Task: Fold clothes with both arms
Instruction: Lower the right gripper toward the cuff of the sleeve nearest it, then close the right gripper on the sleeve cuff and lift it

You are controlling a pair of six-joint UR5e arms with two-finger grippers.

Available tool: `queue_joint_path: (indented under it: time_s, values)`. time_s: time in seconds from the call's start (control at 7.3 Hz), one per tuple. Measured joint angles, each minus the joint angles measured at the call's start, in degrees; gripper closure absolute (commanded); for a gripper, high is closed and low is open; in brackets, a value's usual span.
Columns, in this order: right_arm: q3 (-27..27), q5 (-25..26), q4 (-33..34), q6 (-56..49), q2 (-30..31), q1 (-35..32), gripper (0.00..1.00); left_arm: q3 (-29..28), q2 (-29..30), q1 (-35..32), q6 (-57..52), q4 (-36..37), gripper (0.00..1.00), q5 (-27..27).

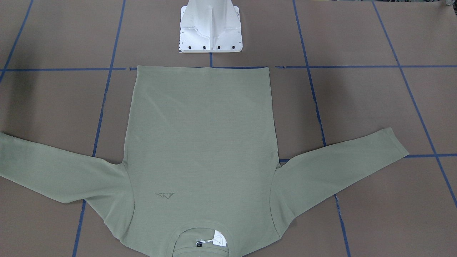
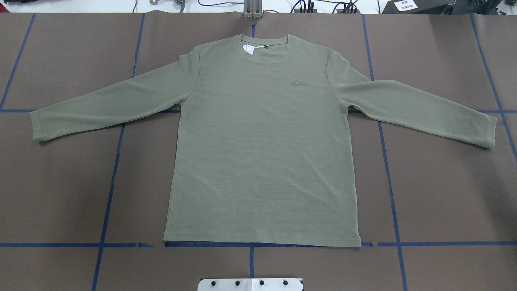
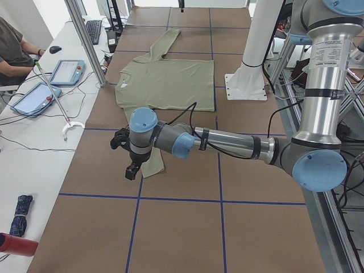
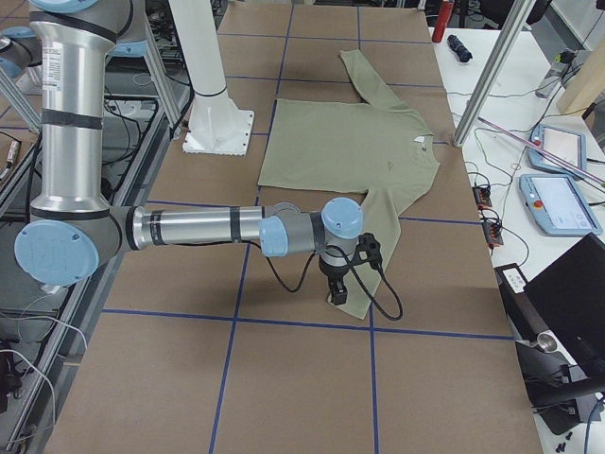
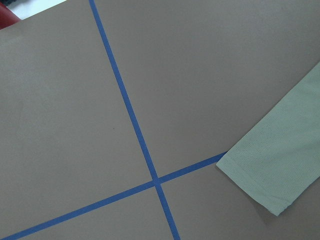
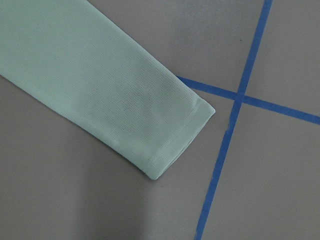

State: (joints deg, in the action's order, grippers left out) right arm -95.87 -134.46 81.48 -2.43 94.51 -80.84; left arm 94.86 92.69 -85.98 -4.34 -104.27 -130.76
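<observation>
Brown surface [image 2: 60,182] gridded with blue tape lines [image 2: 109,202], carrying one sage-green long-sleeved shirt [image 2: 262,153] spread flat, front up, hem near the white pedestal base [image 1: 210,28], collar on the far side, both sleeves angled outward. Stretched low over the surface, the left arm [image 3: 227,142], with the left gripper [image 3: 132,169] pointing down above the left cuff [image 5: 270,175] — spread or pressed together, cannot tell. Mirrored on the other side, the right arm [image 4: 189,227], with the right gripper [image 4: 337,288] above the right cuff [image 6: 175,140], state likewise impossible to tell. Beyond the far edge, white desks with tablets [image 3: 67,71], a keyboard [image 3: 94,31], cables — and a seated operator [image 3: 11,45]. Toward the left end, a red cylinder [image 3: 17,244] and a dark bundled item [image 3: 20,207].
</observation>
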Motion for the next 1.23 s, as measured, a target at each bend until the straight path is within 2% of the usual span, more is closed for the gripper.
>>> queue_joint_path:
  time_s: [0.41, 0.96, 1.23]
  values:
    - [13.8, -0.2, -11.1, 3.2, -6.1, 1.5, 0.00, -0.1, -0.4, 0.1, -0.1, -2.1, 0.00, 0.1]
    - [18.0, 1.2, -15.4, 7.2, -8.4, 4.8, 0.00, 0.1, -0.5, 0.1, 0.0, -3.0, 0.00, 0.0]
    - [22.0, 3.1, -24.5, 12.9, -8.4, 7.4, 0.00, 0.2, -0.5, 0.1, 0.1, -3.0, 0.00, 0.0]
